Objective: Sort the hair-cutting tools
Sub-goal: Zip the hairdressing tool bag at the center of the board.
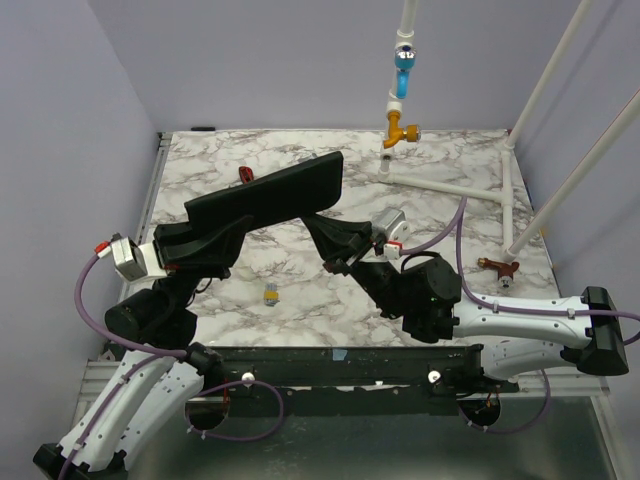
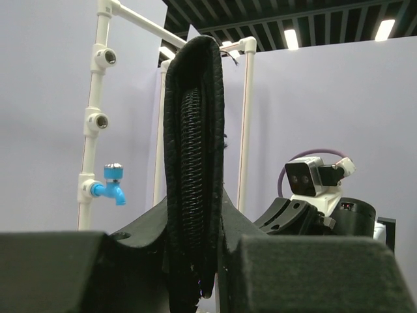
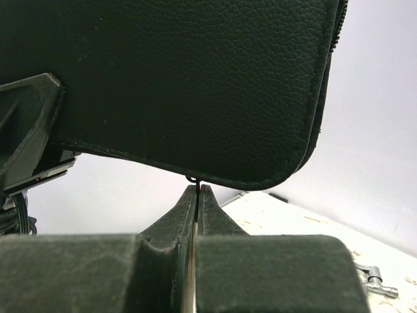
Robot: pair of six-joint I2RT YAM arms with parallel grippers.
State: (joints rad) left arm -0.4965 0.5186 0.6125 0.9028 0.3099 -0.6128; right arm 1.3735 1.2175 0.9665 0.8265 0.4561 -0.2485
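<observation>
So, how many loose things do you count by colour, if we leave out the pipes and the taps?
Black pouch, held above the table: 1
Red tool: 1
Small yellow thing: 1
Total: 3

Black pouch [image 1: 265, 195] over marble table [image 1: 330, 300], red-handled tool [image 1: 243, 174] lying nearby.
</observation>
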